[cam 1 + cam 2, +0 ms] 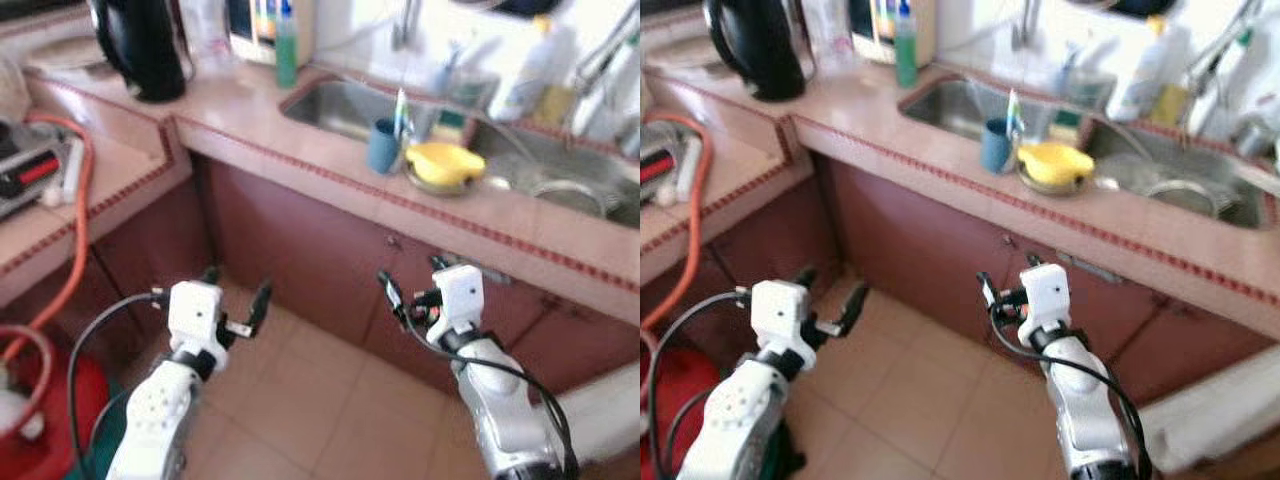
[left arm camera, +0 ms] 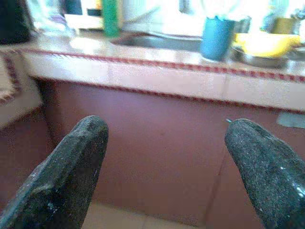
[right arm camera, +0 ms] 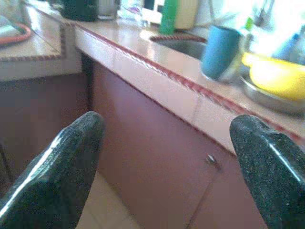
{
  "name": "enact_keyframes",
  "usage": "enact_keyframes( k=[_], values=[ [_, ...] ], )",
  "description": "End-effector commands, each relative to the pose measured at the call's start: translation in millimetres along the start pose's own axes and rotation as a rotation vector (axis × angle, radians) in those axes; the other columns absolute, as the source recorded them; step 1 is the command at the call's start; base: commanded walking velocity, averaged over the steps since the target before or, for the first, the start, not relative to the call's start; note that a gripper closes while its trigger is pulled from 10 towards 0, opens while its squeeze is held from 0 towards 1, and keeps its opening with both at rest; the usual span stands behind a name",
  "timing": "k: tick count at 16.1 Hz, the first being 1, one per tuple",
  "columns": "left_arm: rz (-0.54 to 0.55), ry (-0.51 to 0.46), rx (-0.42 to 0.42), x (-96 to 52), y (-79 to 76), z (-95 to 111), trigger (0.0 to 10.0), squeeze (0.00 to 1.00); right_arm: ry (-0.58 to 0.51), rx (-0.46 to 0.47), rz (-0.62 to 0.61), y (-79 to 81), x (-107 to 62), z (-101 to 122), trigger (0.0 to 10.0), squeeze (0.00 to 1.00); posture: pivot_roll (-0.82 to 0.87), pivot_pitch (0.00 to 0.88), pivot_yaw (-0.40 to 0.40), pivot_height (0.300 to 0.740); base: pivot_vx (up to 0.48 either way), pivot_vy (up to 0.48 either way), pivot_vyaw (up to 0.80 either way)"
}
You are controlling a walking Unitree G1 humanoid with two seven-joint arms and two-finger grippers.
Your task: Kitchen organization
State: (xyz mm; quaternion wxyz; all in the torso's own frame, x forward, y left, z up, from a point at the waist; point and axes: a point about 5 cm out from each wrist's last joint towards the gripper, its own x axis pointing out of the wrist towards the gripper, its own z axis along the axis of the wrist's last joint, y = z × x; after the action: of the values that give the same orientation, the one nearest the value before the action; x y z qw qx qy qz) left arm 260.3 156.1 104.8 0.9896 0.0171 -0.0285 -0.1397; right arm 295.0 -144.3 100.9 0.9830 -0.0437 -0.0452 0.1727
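A blue cup (image 1: 382,146) holding a toothbrush stands on the pink tiled counter (image 1: 300,150) at the sink's front edge. Beside it a yellow bowl (image 1: 443,163) rests on a metal plate. A green bottle (image 1: 287,48) and a black kettle (image 1: 140,45) stand further back on the left. My left gripper (image 1: 236,290) hangs open and empty, low in front of the brown cabinet doors. My right gripper (image 1: 410,280) is also open and empty, below the counter edge under the cup. Along the right gripper's fingers, the blue cup (image 3: 219,51) and yellow bowl (image 3: 274,76) lie ahead and above.
A steel sink (image 1: 345,105) is set in the counter, with a white bottle (image 1: 522,75) behind it. On the left side counter sits a stove (image 1: 30,170), from which an orange hose (image 1: 82,230) drops to a red gas cylinder (image 1: 45,420). Tiled floor (image 1: 300,400) lies between my arms.
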Motion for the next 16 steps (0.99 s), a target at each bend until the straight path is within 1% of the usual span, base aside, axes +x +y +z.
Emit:
enact_keyframes(
  k=[1, 3, 4, 16],
  values=[
    [0.019, 0.004, 0.007, -2.4, 7.4, 1.2, 10.0, 0.00, -0.017, 0.018, 0.020, 7.0, 3.4, 3.1, 10.0, 0.00, 0.01, 0.054, -0.036, 0.740, 0.285, 0.000, 0.00],
    [0.017, 0.003, 0.007, -1.6, 7.6, 1.8, 10.0, 0.00, -0.012, 0.027, 0.016, 6.3, 3.9, 2.6, 10.0, 0.00, 0.01, 0.056, -0.034, 0.740, 0.285, 0.000, 0.00],
    [0.018, 0.002, 0.007, -1.1, 7.4, 2.0, 10.0, 0.00, -0.009, 0.028, 0.013, 5.3, 4.1, 2.4, 10.0, 0.00, 0.01, 0.056, -0.034, 0.740, 0.289, 0.000, -0.58],
    [0.013, -0.008, 0.004, 4.5, 5.0, 4.0, 10.0, 0.00, -0.007, 0.016, 0.020, 5.3, 9.4, 4.7, 10.0, 0.00, 0.01, 0.051, -0.035, 0.740, 0.283, 0.000, -0.70]
  ],
)
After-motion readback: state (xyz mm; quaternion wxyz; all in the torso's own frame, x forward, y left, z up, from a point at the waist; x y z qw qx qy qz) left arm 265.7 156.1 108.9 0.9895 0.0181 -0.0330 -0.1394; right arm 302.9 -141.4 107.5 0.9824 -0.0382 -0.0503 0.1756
